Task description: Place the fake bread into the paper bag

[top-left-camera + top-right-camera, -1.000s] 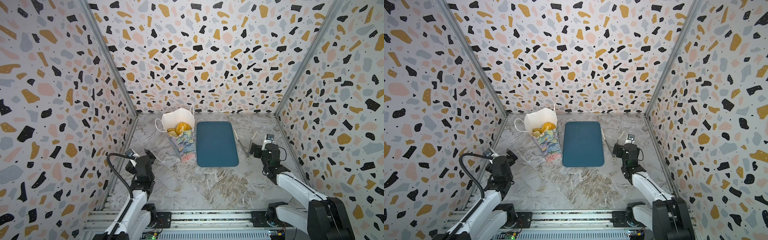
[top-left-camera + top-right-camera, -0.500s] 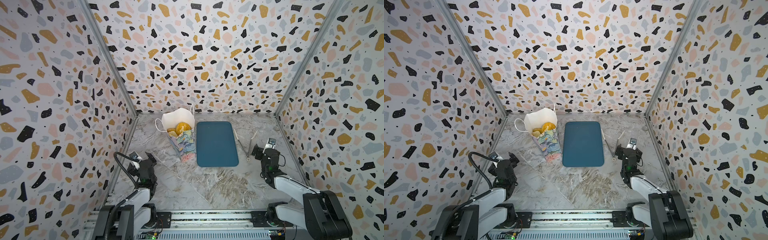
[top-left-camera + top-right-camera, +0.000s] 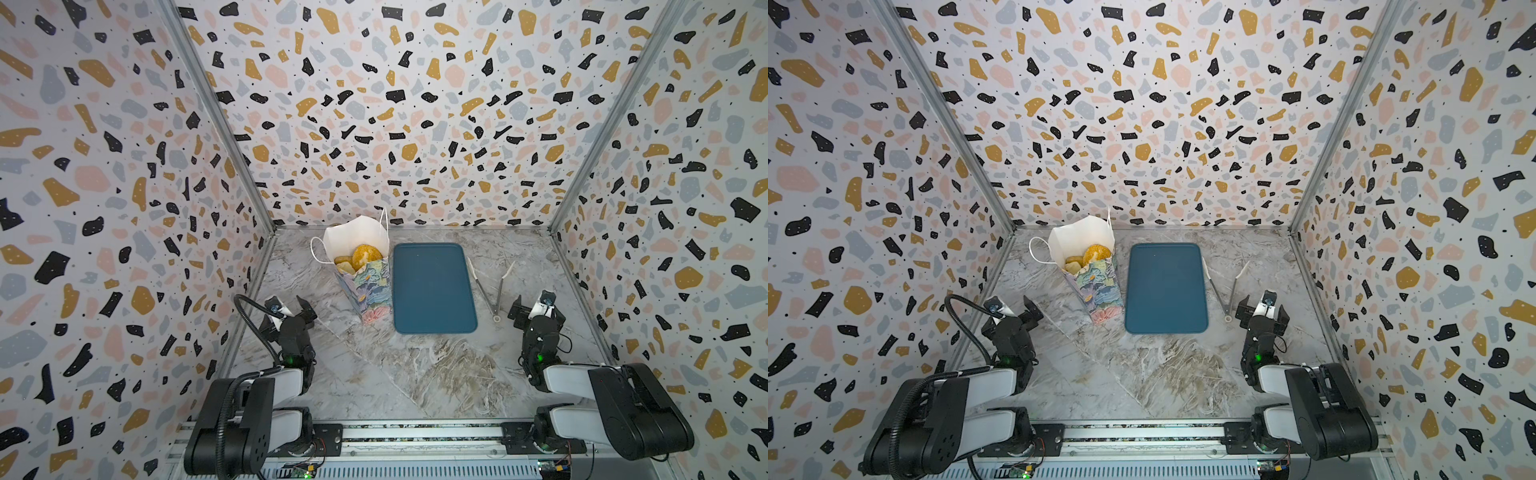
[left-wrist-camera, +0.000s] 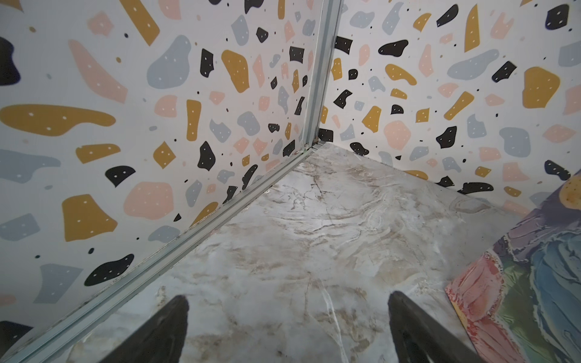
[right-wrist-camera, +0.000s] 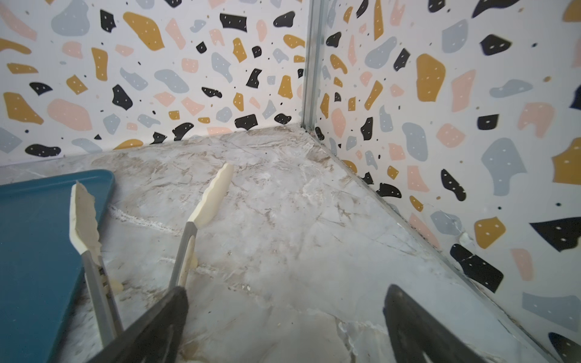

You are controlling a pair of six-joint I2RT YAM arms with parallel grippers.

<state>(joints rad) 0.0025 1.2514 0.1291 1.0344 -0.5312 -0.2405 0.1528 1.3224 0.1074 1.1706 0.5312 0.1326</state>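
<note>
The paper bag stands upright at the back left of the marble floor, floral outside, white inside. Fake bread shows in its open mouth: a seeded golden loaf and paler pieces beside it. My left gripper is open and empty near the left wall, in front and to the left of the bag. In the left wrist view its open jaws frame bare floor, with the bag's corner to one side. My right gripper is open and empty near the right wall.
A flat dark-blue tray lies bare just right of the bag. Metal tongs with cream tips lie spread on the floor between the tray and my right gripper. Patterned walls close in three sides.
Both arms have folded back toward the front rail, but the grippers have moved only a little. Both stayed open. The bag, tray and tongs have not moved.
</note>
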